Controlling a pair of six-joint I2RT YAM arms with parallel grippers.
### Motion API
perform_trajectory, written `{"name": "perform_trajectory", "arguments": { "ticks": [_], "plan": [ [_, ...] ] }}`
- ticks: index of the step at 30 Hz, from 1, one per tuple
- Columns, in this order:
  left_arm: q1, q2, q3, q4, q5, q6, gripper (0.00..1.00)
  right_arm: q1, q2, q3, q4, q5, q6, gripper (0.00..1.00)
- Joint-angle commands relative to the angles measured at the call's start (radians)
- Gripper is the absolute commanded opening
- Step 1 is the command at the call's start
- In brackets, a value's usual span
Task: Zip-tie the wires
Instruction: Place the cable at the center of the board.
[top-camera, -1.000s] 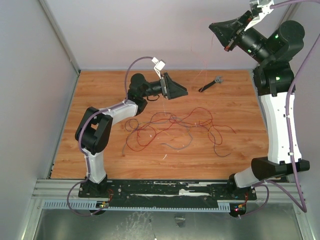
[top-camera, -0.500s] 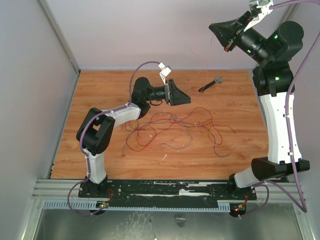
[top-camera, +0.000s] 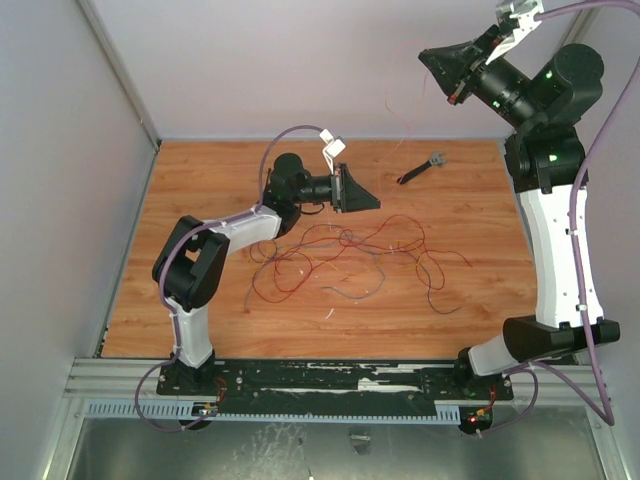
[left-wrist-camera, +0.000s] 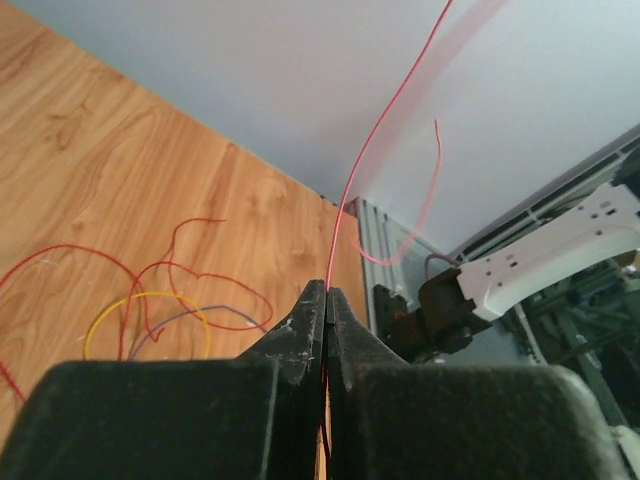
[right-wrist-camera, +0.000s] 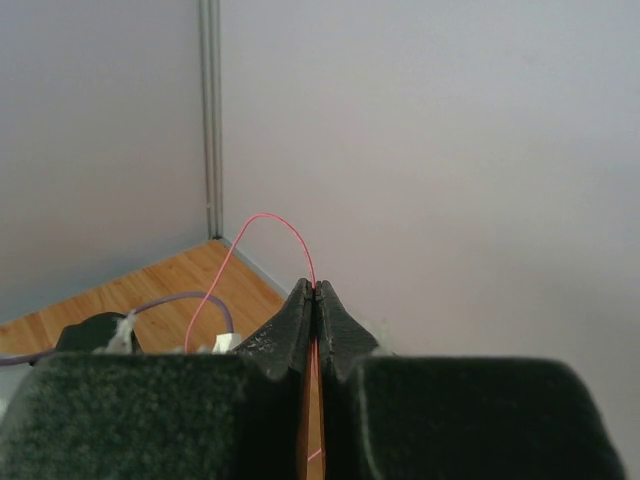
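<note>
Plainly, the left fingers were pressed together on a single red wire, which ran up from their tips toward the back wall. The right fingers, held high against that wall above the table's far right corner, were likewise pinched shut on a red wire, probably the same strand. The rest of the wires lay in a loose tangle at the middle of the table. To gather them well, the strand wanted a slow, even draw, taut but not strained, so the tangle followed instead of knotting. No zip tie could be made out. Room lay open toward the left and near edges. The right arm sat close to the wall, and a black tool lay by the far edge.
</note>
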Motion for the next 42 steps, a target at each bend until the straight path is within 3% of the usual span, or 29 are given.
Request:
{"name": "perform_trajectory", "arguments": {
  "ticks": [1,3,8,12,15,19,25,35,40,42],
  "plan": [
    [-0.003,-0.061,0.051,-0.111,-0.005,0.108,0.00,0.004,-0.041,-0.029,-0.064,0.089,-0.052,0.00],
    [-0.003,-0.087,0.074,-0.227,-0.040,0.190,0.00,0.004,-0.070,-0.074,-0.084,0.155,-0.075,0.00],
    [0.010,-0.168,0.149,-0.586,-0.277,0.425,0.00,-0.009,-0.194,-0.267,-0.026,0.244,-0.115,0.00],
    [0.026,-0.251,0.166,-0.699,-0.436,0.500,0.00,-0.018,-0.273,-0.429,0.057,0.242,-0.107,0.00],
    [0.028,-0.317,0.210,-0.773,-0.494,0.547,0.00,-0.019,-0.245,-0.442,-0.013,0.291,-0.080,0.00],
    [0.028,-0.376,0.274,-0.826,-0.476,0.535,0.00,-0.019,-0.183,-0.458,-0.099,0.310,-0.068,0.03],
    [0.027,-0.423,0.357,-0.835,-0.475,0.488,0.00,-0.018,-0.186,-0.586,-0.038,0.324,-0.076,0.03],
    [0.008,-0.423,0.491,-0.805,-0.427,0.402,0.00,-0.021,-0.135,-0.647,-0.038,0.442,-0.117,0.04],
    [0.008,-0.421,0.542,-0.769,-0.383,0.346,0.00,-0.022,-0.116,-0.636,-0.036,0.432,-0.117,0.45],
    [0.008,-0.421,0.556,-0.769,-0.390,0.344,0.00,-0.022,-0.123,-0.632,-0.041,0.444,-0.117,0.55]
  ]
}}
